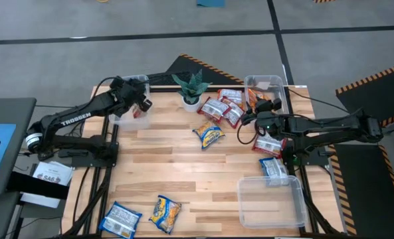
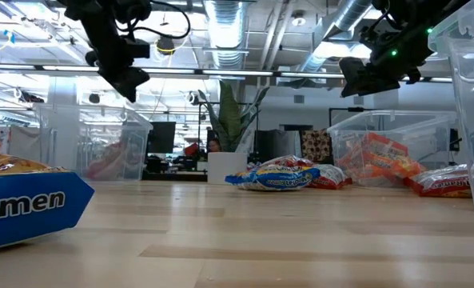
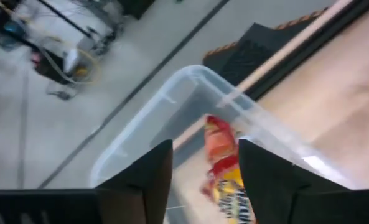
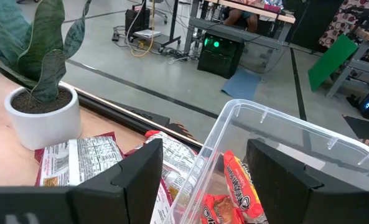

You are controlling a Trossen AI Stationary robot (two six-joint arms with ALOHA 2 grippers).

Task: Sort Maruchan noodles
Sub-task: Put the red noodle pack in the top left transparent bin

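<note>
The potted plant (image 1: 191,88) stands at the table's far edge. Left of it, the left gripper (image 3: 204,163) hangs spread above a clear bin (image 3: 172,102), an orange noodle packet (image 3: 224,163) lying in the bin below its fingers. Right of the plant, the right gripper (image 4: 203,163), also spread, hovers over another bin (image 4: 277,130) holding red packets (image 4: 239,180). More packets (image 1: 221,108) lie just right of the plant.

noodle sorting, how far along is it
Partly done. The far-right bin already holds orange packets, and one orange packet lies in the far-left bin. Both grippers, left gripper and right gripper, are open and empty over those bins. Left: the red-and-white pile, the yellow packet, the two near-left packets; the near-right bin is empty.
</note>
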